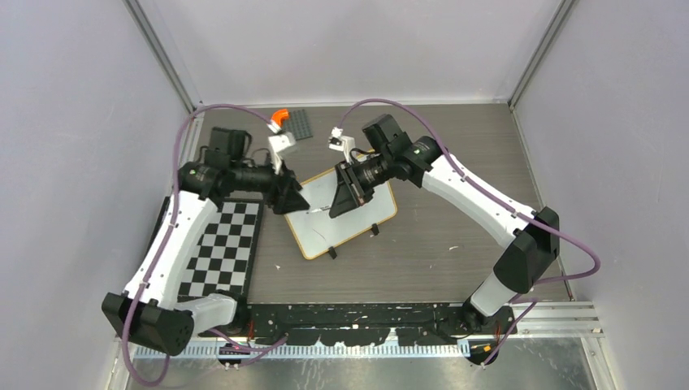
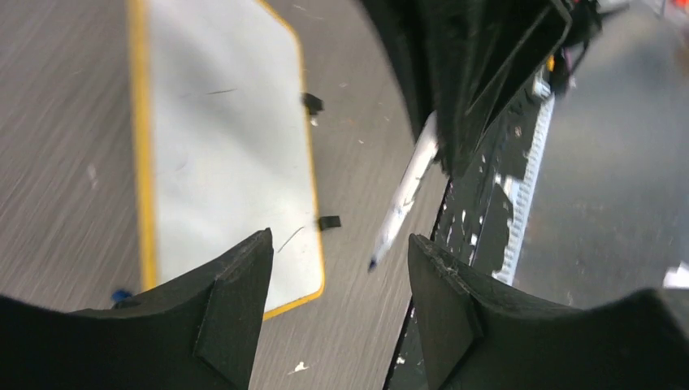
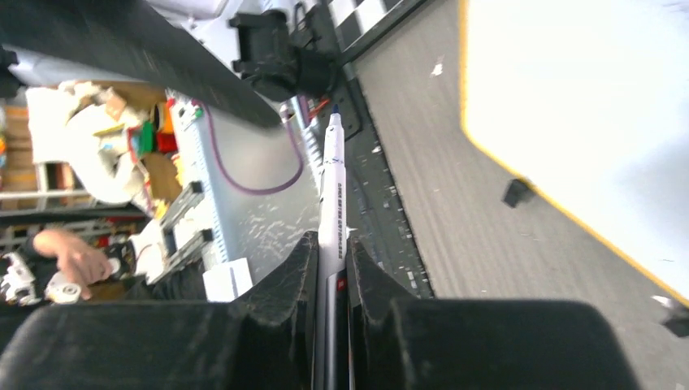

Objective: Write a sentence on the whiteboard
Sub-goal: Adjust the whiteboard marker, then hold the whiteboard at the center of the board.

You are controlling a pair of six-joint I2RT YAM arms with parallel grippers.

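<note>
The whiteboard (image 1: 335, 234) lies near the middle of the surface (image 1: 455, 211), turned askew so that one rounded corner points at the near edge. Its yellowish rim shows on the near and right sides, where two black clip feet (image 1: 374, 230) stick out. The far-left part of the board is covered from above by both wrists. The white face carries only a few thin strokes (image 2: 289, 238), and I can't make out any words from here.

The right pincer (image 3: 331, 244) is clenched on a white marker (image 3: 333, 195), whose blue tip points away from the fingers. From overhead the tip seems to sit over the board's left part, though the wrist hides most of it. The left pincer (image 2: 340, 238) hangs over the board's left corner, its fingers spread and nothing between them. The marker shows beyond that gap.

To the right, a broad stretch of wood grain runs from the board to the surface's right edge. On the left, a checkerboard mat (image 1: 223, 244) lies along the left edge, just apart from the board. A dark studded plate (image 1: 301, 122) with an orange piece (image 1: 279, 118) sits by the far edge. Both wrist views are blurred.
</note>
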